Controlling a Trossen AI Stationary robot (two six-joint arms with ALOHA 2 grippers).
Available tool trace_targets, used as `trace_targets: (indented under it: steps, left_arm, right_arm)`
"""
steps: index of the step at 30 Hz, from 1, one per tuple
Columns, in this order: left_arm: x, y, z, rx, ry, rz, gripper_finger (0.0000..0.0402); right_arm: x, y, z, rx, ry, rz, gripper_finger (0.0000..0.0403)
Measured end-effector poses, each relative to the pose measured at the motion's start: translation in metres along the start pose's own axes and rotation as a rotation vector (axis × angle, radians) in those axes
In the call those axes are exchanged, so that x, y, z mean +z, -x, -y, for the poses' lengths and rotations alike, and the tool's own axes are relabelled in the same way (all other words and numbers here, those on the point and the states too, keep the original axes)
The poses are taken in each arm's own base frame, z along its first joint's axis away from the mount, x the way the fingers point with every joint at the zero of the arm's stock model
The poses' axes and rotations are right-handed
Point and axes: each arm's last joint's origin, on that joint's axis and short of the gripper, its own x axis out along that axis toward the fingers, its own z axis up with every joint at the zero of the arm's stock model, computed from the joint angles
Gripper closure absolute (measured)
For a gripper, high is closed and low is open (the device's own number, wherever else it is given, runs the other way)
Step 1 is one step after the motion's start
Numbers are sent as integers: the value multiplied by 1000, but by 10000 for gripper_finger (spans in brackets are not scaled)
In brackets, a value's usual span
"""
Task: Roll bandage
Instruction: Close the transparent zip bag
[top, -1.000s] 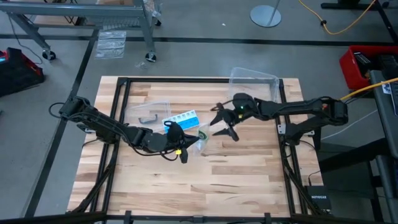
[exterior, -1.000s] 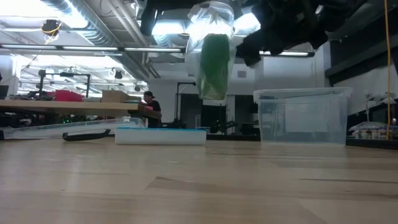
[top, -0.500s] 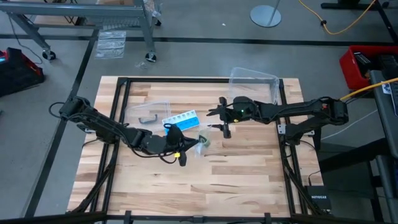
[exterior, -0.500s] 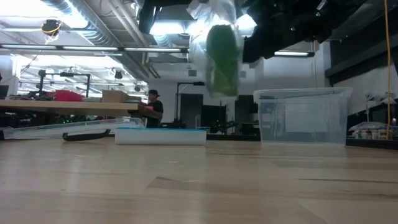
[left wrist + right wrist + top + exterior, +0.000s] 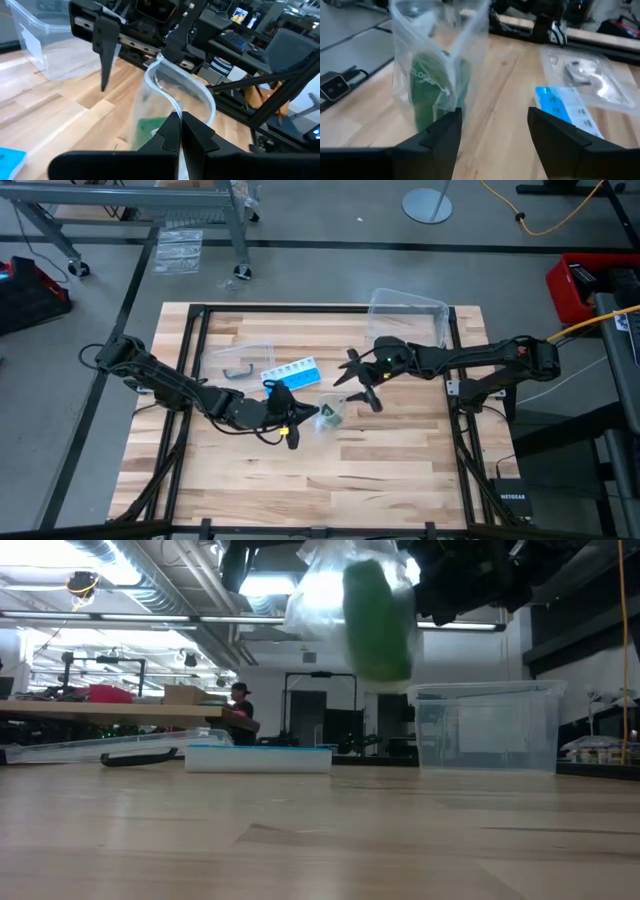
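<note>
Bag held above the counter [image 5: 400, 470]

My left hand [image 5: 301, 417] pinches the clear bag [image 5: 329, 411] holding the green bandage [image 5: 378, 620]; my right hand [image 5: 361, 383] hovers beside it, fingers spread, grasping nothing.

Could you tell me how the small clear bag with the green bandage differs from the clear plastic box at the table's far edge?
The small clear bag is soft, crumpled film; the clear plastic box is rigid, with straight walls. The bag hangs lifted above the table, pinched at its rim by the left gripper with jaws shut; the box stands on the wood. The bag holds the green bandage; the box looks empty. Both are transparent.
</note>
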Motion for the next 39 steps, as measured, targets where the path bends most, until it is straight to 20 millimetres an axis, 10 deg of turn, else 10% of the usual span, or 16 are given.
trace_targets:
  steps: [39]
  left_arm:
    - [-10,11,13,-46,-34,-41,401]
  right_arm:
    - [11,-5,-4,119,-143,126,171]
